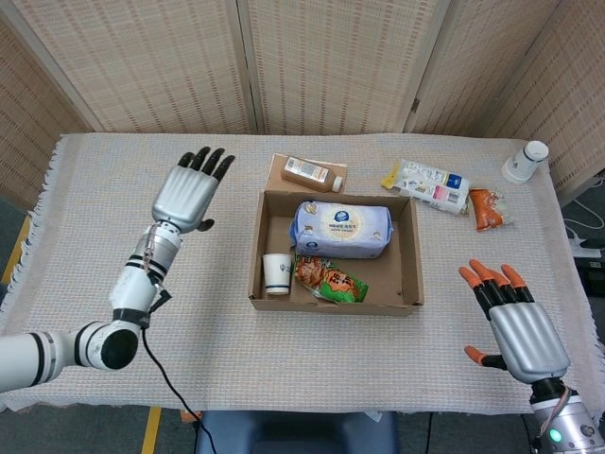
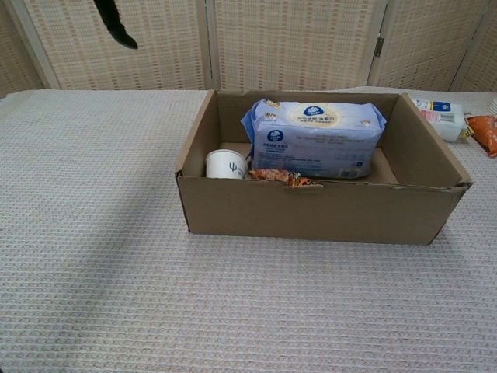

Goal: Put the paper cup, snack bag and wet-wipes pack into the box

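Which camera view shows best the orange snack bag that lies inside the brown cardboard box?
The head view shows it best: looking down, the orange snack bag lies fully visible in the brown cardboard box, beside the white paper cup. The chest view shows only its top edge above the box's front wall.

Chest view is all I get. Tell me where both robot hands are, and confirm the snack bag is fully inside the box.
Observer: The left robot hand is above the table, left of the box, fingers spread, holding nothing.
Operator: Now the right one.
Observer: The right robot hand is over the table's near right part, open and empty, apart from the box.
Operator: Give me the snack bag.
Observer: The snack bag lies inside the box near its front wall, beside the upright paper cup and in front of the wet-wipes pack.
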Robot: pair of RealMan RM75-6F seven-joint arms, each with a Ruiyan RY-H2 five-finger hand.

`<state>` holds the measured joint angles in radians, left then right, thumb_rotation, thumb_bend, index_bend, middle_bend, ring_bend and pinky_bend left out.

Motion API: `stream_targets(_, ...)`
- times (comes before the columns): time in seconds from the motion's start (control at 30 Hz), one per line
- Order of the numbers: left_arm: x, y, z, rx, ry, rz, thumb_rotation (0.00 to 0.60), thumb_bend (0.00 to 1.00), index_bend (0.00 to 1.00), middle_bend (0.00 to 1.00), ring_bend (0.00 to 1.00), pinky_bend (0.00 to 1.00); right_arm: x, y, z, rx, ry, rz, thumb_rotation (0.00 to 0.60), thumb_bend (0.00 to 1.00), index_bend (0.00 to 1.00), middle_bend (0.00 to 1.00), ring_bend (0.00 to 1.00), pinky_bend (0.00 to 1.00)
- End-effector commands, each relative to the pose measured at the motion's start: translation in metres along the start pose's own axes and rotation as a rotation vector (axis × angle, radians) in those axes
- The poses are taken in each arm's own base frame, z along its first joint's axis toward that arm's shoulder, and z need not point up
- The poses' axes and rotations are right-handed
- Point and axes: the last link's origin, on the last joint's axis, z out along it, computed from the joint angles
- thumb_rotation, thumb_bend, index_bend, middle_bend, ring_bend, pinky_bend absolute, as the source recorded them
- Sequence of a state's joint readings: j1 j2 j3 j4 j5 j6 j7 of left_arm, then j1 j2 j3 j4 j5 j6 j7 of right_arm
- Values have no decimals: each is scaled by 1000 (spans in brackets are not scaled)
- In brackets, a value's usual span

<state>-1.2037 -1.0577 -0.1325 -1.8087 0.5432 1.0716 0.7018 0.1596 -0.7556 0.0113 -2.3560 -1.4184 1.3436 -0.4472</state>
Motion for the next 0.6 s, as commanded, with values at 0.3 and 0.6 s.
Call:
stream_targets(0.3, -41, -96, -116, 82, 87, -10, 600, 172, 0, 0, 0, 136, -2, -3, -3, 16, 2, 0, 600, 83, 80, 0, 0, 0)
stream_targets(0.6, -89, -107, -216, 84, 94, -194, 600, 171, 0, 12, 0, 147, -1, -6, -7, 46, 5, 6, 600, 84, 80, 0, 0, 0)
